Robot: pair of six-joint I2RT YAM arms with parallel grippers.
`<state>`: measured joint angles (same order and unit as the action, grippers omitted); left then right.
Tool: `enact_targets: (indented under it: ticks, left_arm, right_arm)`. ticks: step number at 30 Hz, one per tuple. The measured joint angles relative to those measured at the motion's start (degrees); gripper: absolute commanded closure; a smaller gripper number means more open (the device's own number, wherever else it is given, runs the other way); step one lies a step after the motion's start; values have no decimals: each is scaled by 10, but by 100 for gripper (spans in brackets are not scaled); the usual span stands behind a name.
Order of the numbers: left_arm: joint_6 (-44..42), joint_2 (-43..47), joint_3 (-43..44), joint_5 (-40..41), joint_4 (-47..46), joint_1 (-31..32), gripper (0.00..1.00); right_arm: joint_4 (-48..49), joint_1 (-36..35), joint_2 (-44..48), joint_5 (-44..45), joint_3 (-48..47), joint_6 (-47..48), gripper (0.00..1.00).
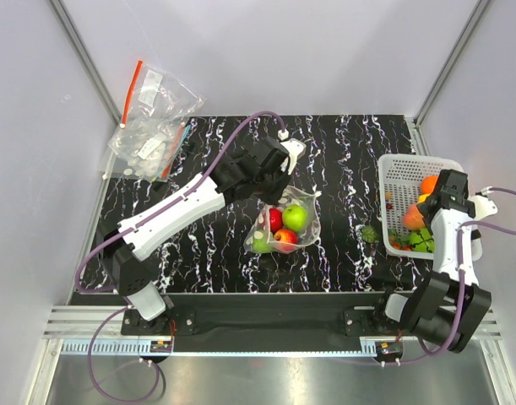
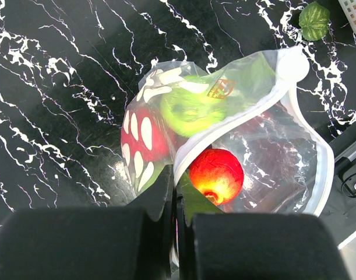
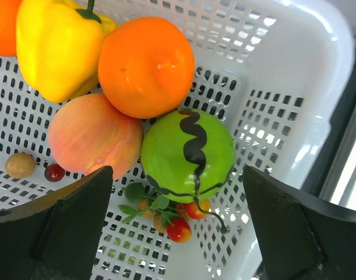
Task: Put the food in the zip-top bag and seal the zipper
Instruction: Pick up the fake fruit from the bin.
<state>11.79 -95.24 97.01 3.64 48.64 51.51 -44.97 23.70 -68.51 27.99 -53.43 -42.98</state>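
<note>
step: loading, not sealing. I judge the next piece is about to be picked.
left gripper [image 2: 176, 201]: fingers clamped on the rim of the dotted zip-top bag [image 1: 285, 224], at the bag's 12 o'clock in the top view.
bag: lies mid-table. Mouth gapes and the zipper [image 2: 317, 157] is unpressed.
right gripper [image 3: 176, 175]: fingers spread wide, nothing held, over the white basket [image 1: 401, 169] at the table's 3 o'clock.
next move: drop onto the toy watermelon [image 3: 189, 154] sitting between the fingers, grip it, then carry toward 9 o'clock into the bag mouth. The round glossy shell may slip.
count, bag: about 4. Green apple [image 2: 192, 108], red apple [image 2: 218, 175], one darker red piece, one green piece.
count, basket: watermelon 1, orange [image 3: 145, 67] 1 plus a second at the frame edge, yellow pepper [image 3: 55, 46] 1, peach [image 3: 93, 137] 1, and a cherry-tomato sprig [image 3: 172, 219].
count, loose: 1 leafy green piece [image 1: 369, 234], just beside the basket's 9 o'clock.
count, bags: 2. The undotted bag [image 1: 152, 118] is at the table's 10 o'clock.
</note>
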Motion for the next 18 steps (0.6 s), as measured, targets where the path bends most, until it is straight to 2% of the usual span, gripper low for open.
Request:
enact_targets:
  ticks: [9,10,12,16,18]
  left_arm:
    - [0,0,0,0,0,0,98]
    - [0,0,0,0,0,0,98]
    - [0,0,0,0,0,0,98]
    - [0,0,0,0,0,0,98]
    - [-1,0,0,0,0,0,98]
  right_arm:
    - [70,34,-40,-73,52,-4,3]
    - [81,36,-45,-80,57,-6,6]
    - [97,41,-56,-88,65,-13,23]
    - [124,53,-63,-89,74,-28,38]
    - [135,54,-57,-86,81,-30,40]
